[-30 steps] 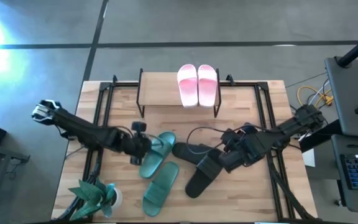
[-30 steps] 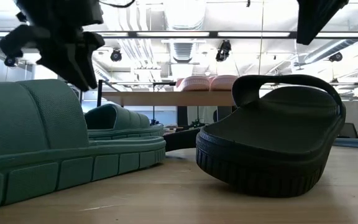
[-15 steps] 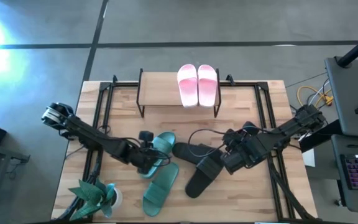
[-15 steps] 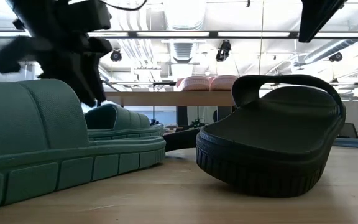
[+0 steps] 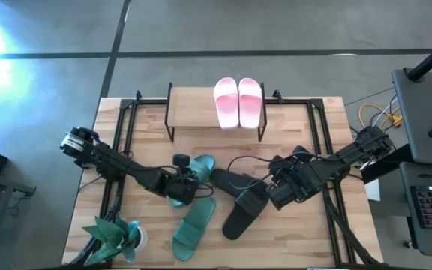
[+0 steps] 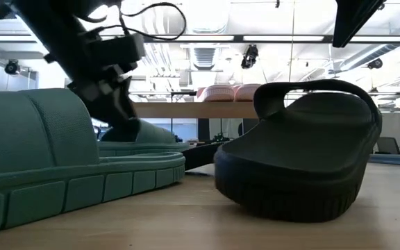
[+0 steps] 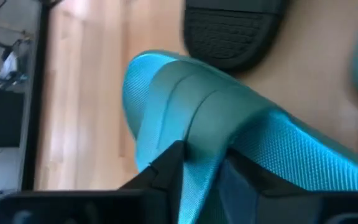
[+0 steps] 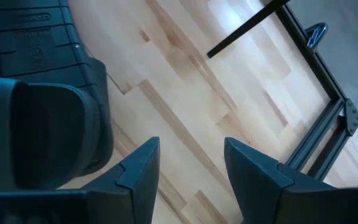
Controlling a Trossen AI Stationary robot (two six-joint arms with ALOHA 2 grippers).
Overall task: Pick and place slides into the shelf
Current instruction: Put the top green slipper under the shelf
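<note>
- Since the earlier frames, the left gripper [image 5: 184,182] is seen to have travelled right and down onto the farther teal-green slide [image 5: 198,171]; the jaws have narrowed around its strap. The right gripper [image 5: 274,192] has not shifted.
- Left gripper state: in the left wrist view its fingers [image 7: 166,167] are pinched on the ribbed strap of that teal-green slide [image 7: 210,124]. The closing appears not quite finished, so the hold is judged unconfirmed.
- Right gripper state: fingers [image 8: 138,163] are held spread with bare tabletop between them, just beside the nearer black slide [image 5: 244,211]; nothing is held.
- Step in hand: grasp of the teal-green slide, judged early in the task. Only the pink pair [image 5: 239,102] is on the shelf [image 5: 193,106], at its right end.
- Remaining on the table [image 5: 306,135]: the second teal-green slide [image 5: 192,223] nearer, the other black slide [image 5: 231,182] touching the grasped one's right side.
- Next move is judged to call for a firm pinch, a straight lift clear of the black slide, then a carry far toward the shelf's free left part.
- Open room: the plank left of the pink pair is bare. The shelf's near edge and black legs must be cleared; the potted plant [image 5: 115,236] at the near left is well apart.
</note>
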